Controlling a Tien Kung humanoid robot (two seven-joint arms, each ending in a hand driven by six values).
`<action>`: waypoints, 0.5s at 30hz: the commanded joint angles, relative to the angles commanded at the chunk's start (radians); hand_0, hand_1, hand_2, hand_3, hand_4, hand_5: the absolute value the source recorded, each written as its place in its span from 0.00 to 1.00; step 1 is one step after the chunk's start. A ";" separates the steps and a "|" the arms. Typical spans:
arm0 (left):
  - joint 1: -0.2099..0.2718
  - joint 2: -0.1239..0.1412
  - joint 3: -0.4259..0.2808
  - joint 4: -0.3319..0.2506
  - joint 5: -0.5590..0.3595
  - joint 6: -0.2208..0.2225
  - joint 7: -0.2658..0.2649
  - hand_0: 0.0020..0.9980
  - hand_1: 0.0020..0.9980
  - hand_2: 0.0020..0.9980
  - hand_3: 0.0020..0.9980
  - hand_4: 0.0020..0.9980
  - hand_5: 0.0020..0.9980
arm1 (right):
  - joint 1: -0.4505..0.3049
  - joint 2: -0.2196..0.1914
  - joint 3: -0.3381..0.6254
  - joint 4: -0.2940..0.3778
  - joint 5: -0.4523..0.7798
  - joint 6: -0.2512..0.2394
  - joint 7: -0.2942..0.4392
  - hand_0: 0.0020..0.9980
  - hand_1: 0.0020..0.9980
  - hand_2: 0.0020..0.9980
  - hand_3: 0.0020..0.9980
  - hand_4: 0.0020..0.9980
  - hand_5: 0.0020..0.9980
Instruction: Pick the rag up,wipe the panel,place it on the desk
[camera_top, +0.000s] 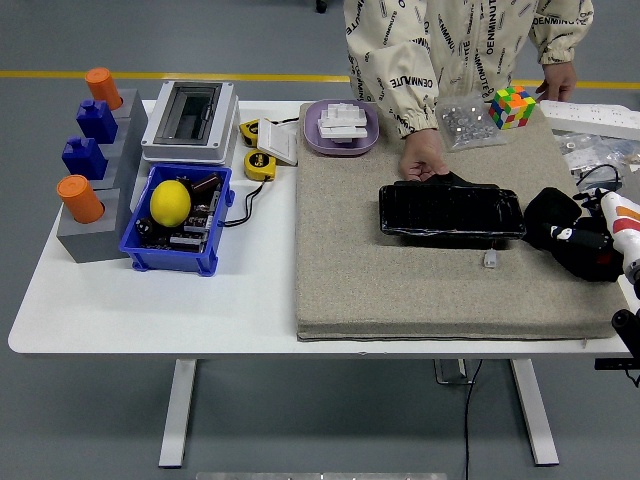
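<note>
My right hand (592, 247) sits at the right edge of the frame, its fingers (573, 238) partly open at the black rag (556, 215), not gripping it. The rag is a dark bunched heap on the right part of the tan mat (420, 270), just right of the black panel (450, 212) and nearly touching its right end. My white and orange forearm (625, 222) runs off toward the lower right corner. My left hand is out of the picture.

The panel lies flat at the centre right of the frame, long side running left to right. A person's hand (424, 160) rests at its upper left corner; the person's other hand (560, 80) is at the upper right, near a colourful cube (512, 106). A small white piece (489, 259) lies on the mat just below the panel.

Further left, a purple tray (340, 130) on the mat holds white parts, and a blue bin (180, 220) at centre left holds a yellow lemon (170, 202).
</note>
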 joint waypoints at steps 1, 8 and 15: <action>0.000 0.000 0.001 0.000 0.000 0.000 0.000 0.61 0.64 0.64 0.56 0.63 0.45 | 0.001 0.001 -0.002 -0.004 0.005 -0.007 0.006 0.62 0.61 0.68 0.70 1.00 0.54; -0.001 -0.001 0.005 0.000 -0.003 0.000 0.000 0.61 0.64 0.64 0.56 0.63 0.45 | 0.000 0.008 -0.008 -0.021 0.041 -0.026 0.043 0.61 0.60 0.67 0.66 1.00 0.52; 0.002 0.000 0.006 0.000 -0.002 0.000 0.000 0.61 0.64 0.64 0.56 0.63 0.45 | -0.005 0.018 -0.004 -0.015 0.052 -0.013 0.050 0.61 0.60 0.67 0.67 1.00 0.54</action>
